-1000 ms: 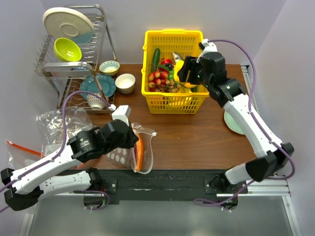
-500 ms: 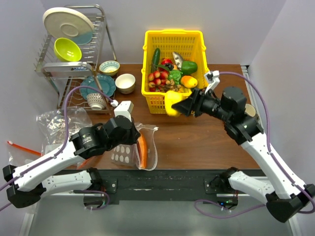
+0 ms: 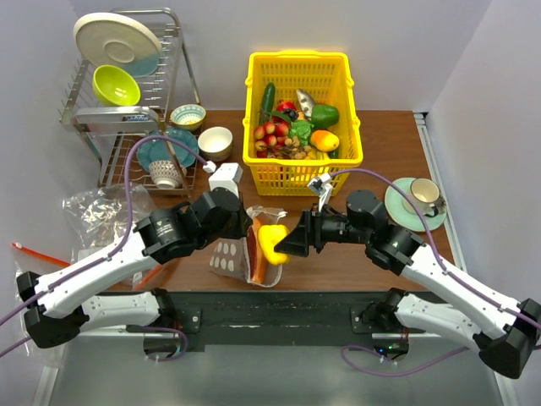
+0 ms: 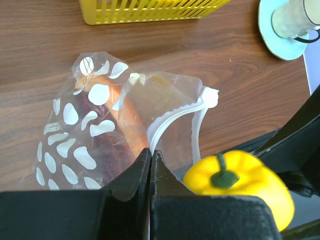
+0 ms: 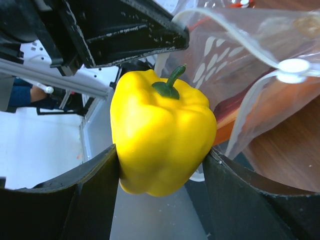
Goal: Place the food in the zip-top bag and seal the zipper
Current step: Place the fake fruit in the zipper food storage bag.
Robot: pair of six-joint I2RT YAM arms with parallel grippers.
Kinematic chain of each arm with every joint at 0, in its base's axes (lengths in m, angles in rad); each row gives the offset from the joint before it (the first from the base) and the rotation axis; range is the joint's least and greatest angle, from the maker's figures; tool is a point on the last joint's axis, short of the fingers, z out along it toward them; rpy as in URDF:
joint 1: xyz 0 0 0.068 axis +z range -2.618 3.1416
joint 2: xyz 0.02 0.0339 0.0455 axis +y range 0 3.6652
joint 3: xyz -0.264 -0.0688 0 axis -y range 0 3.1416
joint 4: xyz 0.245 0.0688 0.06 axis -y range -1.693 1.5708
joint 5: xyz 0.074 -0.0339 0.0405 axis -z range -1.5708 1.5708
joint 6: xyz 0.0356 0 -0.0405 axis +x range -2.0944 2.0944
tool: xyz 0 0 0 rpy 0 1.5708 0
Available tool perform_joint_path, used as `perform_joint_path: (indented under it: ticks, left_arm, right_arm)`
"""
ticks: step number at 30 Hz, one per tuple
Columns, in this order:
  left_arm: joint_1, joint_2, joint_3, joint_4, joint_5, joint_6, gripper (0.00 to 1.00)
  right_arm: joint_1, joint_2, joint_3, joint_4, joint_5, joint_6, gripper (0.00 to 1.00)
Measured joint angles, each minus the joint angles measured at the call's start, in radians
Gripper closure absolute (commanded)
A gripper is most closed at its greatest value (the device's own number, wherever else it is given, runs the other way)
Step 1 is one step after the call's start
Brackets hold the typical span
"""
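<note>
Yellow pepper (image 5: pixel 161 134) in R gripper (image 5: pixel 160 152), just beside zip-top bag (image 4: pixel 90 135) mouth

White arms (image 3: pixel 456 283), black joints (image 3: pixel 169 237), purple cables (image 3: pixel 127 186), black fingers (image 5: pixel 85 195).

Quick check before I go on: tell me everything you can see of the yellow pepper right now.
The yellow pepper is a glossy, lobed plastic toy with a short dark green stem, whole and unmarked. The right gripper clamps it between both fingers on opposite sides, stem facing away from the gripper. It sits just at the open mouth of the zip-top bag, not yet inside; whether it touches the bag cannot be told.
</note>
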Motion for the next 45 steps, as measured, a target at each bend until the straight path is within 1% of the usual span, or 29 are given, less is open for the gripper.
perform_joint_path:
  ticks: [7, 18, 23, 28, 30, 31, 32, 34, 35, 36, 40, 43, 45]
  left_arm:
    - [0.000, 0.047, 0.031, 0.017, 0.021, 0.007, 1.00]
    - [0.000, 0.048, 0.049, 0.036, 0.065, 0.010, 1.00]
    - [0.000, 0.043, 0.049, 0.062, 0.097, -0.005, 1.00]
    - [0.000, 0.042, 0.049, 0.106, 0.132, -0.016, 1.00]
    - [0.000, 0.042, 0.049, 0.120, 0.142, -0.017, 1.00]
    - [0.000, 0.042, 0.049, 0.129, 0.148, -0.018, 1.00]
    - [0.000, 0.042, 0.049, 0.136, 0.151, -0.021, 1.00]
    - [0.000, 0.042, 0.049, 0.145, 0.156, -0.024, 1.00]
    - [0.000, 0.042, 0.049, 0.148, 0.157, -0.029, 1.00]
    - [0.000, 0.042, 0.048, 0.151, 0.159, -0.032, 1.00]
    - [0.000, 0.041, 0.041, 0.159, 0.164, -0.035, 1.00]
    - [0.000, 0.035, 0.027, 0.162, 0.163, -0.037, 1.00]
    - [0.000, 0.026, 0.016, 0.162, 0.156, -0.037, 1.00]
  right_arm:
    - [0.034, 0.000, -0.056, 0.045, 0.029, 0.005, 0.53]
    - [0.034, 0.010, -0.107, 0.070, 0.175, 0.014, 0.53]
    - [0.043, 0.045, -0.119, 0.124, 0.244, 0.048, 0.54]
    - [0.088, 0.099, -0.133, 0.181, 0.316, 0.072, 0.54]
    - [0.116, 0.130, -0.133, 0.198, 0.339, 0.081, 0.51]
    - [0.134, 0.146, -0.133, 0.206, 0.351, 0.084, 0.48]
    - [0.144, 0.153, -0.134, 0.211, 0.362, 0.087, 0.37]
    - [0.170, 0.160, -0.138, 0.226, 0.374, 0.093, 0.23]
    - [0.179, 0.160, -0.141, 0.236, 0.379, 0.098, 0.11]
    - [0.187, 0.159, -0.142, 0.243, 0.384, 0.101, 0.08]
    - [0.198, 0.137, -0.143, 0.246, 0.398, 0.106, 0.07]
    - [0.198, 0.083, -0.143, 0.213, 0.425, 0.100, 0.11]
    - [0.198, 0.040, -0.142, 0.171, 0.446, 0.092, 0.16]
